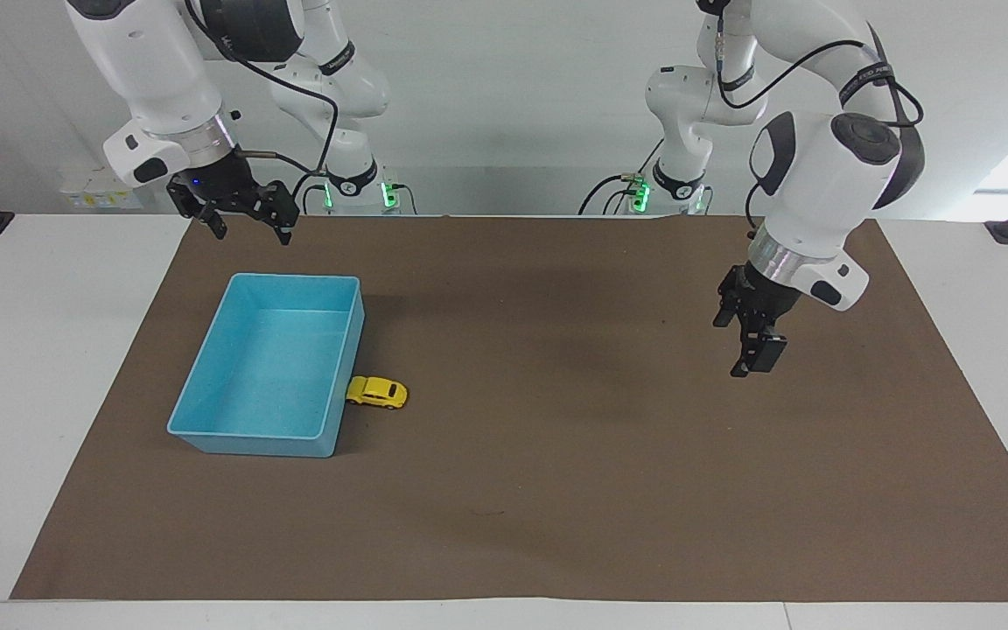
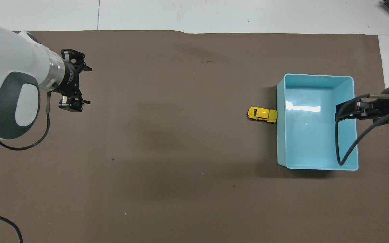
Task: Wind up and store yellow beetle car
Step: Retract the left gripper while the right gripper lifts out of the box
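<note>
The yellow beetle car [image 1: 377, 392] [image 2: 262, 114] stands on the brown mat with one end against the outside of the blue bin's long wall. The blue bin [image 1: 294, 277] [image 2: 316, 75] has nothing in it. My right gripper [image 1: 248, 230] [image 2: 344, 114] hangs open and holds nothing, raised over the bin's end toward the right arm's side. My left gripper [image 1: 753, 360] [image 2: 86, 85] is open and holds nothing, up over bare mat toward the left arm's end, well apart from the car.
A brown mat [image 1: 556, 490] [image 2: 181, 168] covers most of the white table. The right arm's black cable [image 2: 344, 148] loops over the bin. Nothing else lies on the mat.
</note>
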